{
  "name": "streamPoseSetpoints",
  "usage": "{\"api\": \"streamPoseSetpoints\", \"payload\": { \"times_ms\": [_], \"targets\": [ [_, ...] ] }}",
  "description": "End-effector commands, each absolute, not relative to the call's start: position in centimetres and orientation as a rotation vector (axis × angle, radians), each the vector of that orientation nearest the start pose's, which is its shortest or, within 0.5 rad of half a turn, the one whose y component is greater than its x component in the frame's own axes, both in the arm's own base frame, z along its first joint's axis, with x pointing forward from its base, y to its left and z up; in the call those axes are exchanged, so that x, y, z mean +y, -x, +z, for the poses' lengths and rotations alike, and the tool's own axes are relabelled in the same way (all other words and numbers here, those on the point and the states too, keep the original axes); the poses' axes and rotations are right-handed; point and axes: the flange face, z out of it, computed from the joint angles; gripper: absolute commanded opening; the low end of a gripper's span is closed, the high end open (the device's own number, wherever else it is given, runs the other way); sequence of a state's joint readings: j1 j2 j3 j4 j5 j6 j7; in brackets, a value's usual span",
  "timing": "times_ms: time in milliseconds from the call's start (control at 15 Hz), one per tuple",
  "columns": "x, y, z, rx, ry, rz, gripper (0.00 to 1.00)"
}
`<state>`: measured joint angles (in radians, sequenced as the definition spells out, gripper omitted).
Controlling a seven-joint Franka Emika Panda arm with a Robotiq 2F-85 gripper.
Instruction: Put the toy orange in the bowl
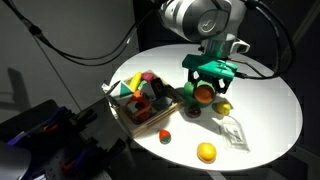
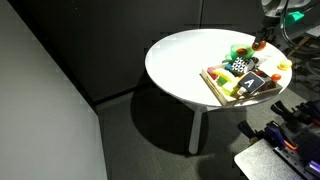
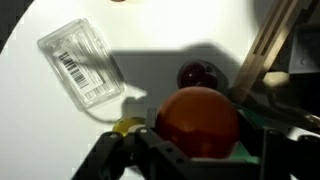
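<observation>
Gripping the toy orange between both fingers of the claw, closed only as far as the ball's width. Holding it over the white table, just beside the wooden tray of mixed toys. Filling the lower middle of the wrist view with the orange. Past it, noting a clear barcoded packet, a dark red fruit and a sliver of yellow lemon. Placing the green bowl just beside the orange in an exterior view; cannot tell whether over its rim. Noting a yellower ball near the table's edge, well apart.
</observation>
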<state>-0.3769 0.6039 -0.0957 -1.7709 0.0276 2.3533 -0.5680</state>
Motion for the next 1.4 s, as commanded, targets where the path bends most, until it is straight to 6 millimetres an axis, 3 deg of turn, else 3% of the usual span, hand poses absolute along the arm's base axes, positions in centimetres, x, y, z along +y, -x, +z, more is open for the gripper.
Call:
{"api": "streamPoseSetpoints", "payload": {
  "times_ms": [0,533,1000,1067,1333],
  "targets": [
    [-28.0,-60.5,23.5,-0.198,3.161,0.025,0.53],
    [-24.7,-63.7,23.5,-0.290,3.152,-0.014,0.53],
    [-23.8,-65.1,19.4,-0.315,3.142,0.021,0.53],
    [-23.7,-65.2,19.3,-0.315,3.139,0.019,0.94],
    [-23.7,-64.7,19.5,-0.315,3.126,0.017,1.00]
  ]
}}
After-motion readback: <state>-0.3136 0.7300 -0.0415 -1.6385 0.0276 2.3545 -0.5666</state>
